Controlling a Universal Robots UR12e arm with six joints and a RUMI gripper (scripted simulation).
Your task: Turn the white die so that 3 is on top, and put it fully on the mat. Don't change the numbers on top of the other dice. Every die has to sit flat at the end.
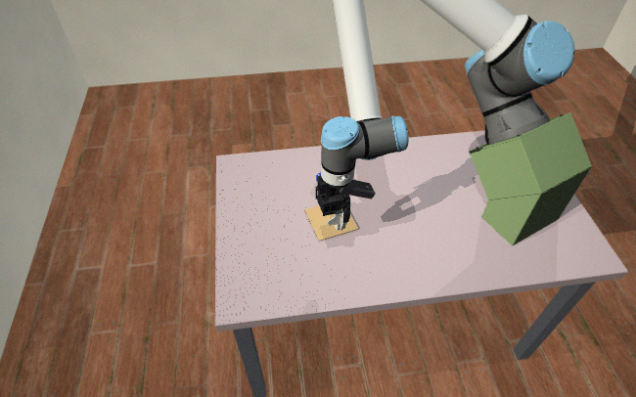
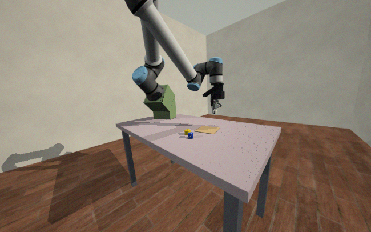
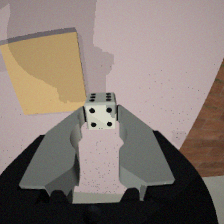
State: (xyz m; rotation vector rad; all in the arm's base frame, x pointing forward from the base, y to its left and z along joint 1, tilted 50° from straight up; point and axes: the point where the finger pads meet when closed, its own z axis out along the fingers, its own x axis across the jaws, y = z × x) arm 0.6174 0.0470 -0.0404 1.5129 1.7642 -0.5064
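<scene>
My gripper [image 1: 340, 227] [image 2: 214, 111] [image 3: 101, 107] is shut on the white die [image 3: 101, 116] and holds it in the air, above the table. In the wrist view the die's face towards the palm shows four pips, and the side face beyond it shows six. The yellow mat [image 1: 312, 214] [image 2: 207, 130] [image 3: 52, 55] lies flat on the table, to the upper left of the die in the wrist view. A yellow die [image 2: 187, 132] and a blue die [image 2: 190, 135] [image 1: 318, 176] sit close together beside the mat. The yellow die is hidden in the top view.
The table [image 1: 409, 266] [image 2: 224, 152] carries the green arm base [image 1: 532, 172] [image 2: 164, 106] at its other end. The blue die stands in front of the yellow one in the exterior view. A table edge and brown floor [image 3: 212, 135] show at the right of the wrist view.
</scene>
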